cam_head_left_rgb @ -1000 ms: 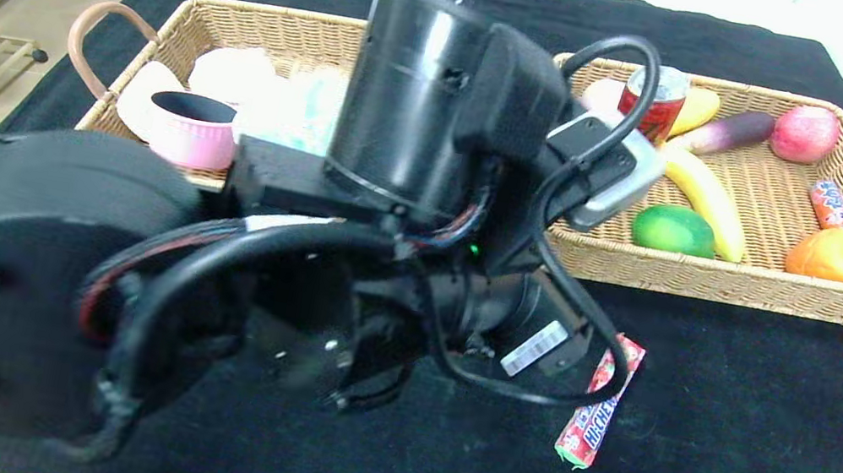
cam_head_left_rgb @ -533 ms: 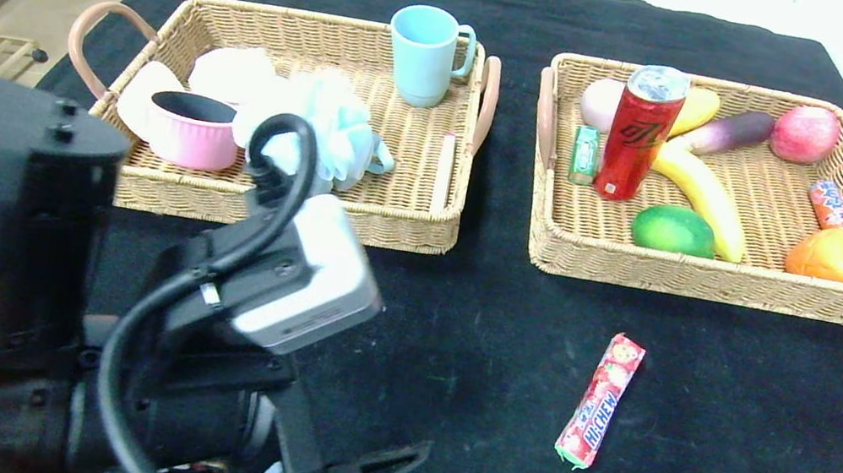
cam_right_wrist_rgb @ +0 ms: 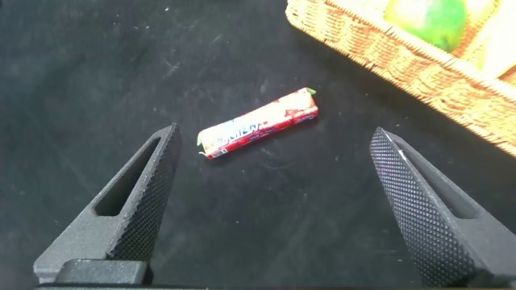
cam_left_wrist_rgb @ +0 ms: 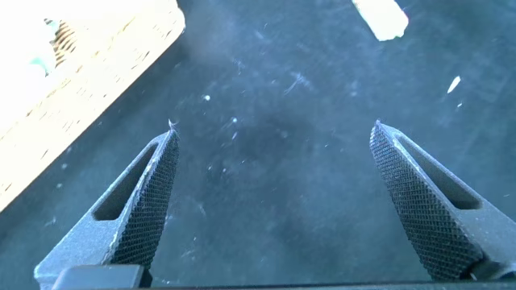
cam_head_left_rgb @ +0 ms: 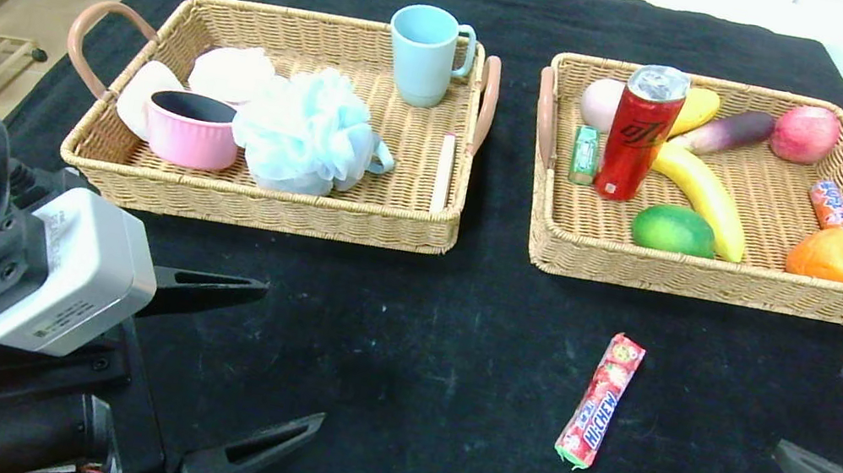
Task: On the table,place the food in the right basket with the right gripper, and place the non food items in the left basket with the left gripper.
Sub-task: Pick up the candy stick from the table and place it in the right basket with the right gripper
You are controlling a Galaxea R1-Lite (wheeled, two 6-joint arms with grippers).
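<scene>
A red Hi-Chew candy stick [cam_head_left_rgb: 600, 401] lies alone on the black cloth in front of the right basket [cam_head_left_rgb: 722, 284]. My right gripper [cam_head_left_rgb: 812, 411] stands open at the table's right edge, level with the candy and apart from it. In the right wrist view the candy [cam_right_wrist_rgb: 258, 133] lies just beyond the open right gripper [cam_right_wrist_rgb: 274, 133]. My left gripper [cam_head_left_rgb: 290, 356] is open and empty at the front left, over bare cloth, as the left wrist view also shows [cam_left_wrist_rgb: 274, 133]. The left basket [cam_head_left_rgb: 265, 199] sits at the back left.
The left basket holds a blue mug [cam_head_left_rgb: 423, 53], a blue bath pouf [cam_head_left_rgb: 302, 133], a pink bowl [cam_head_left_rgb: 191, 131] and white pieces. The right basket holds a red can [cam_head_left_rgb: 640, 132], a banana [cam_head_left_rgb: 702, 198], a green fruit [cam_head_left_rgb: 673, 229], an orange [cam_head_left_rgb: 834, 254] and other food.
My left arm has pulled back from the middle of the table, where it covered the baskets, to the front left. The right gripper has come into view at the right edge.
</scene>
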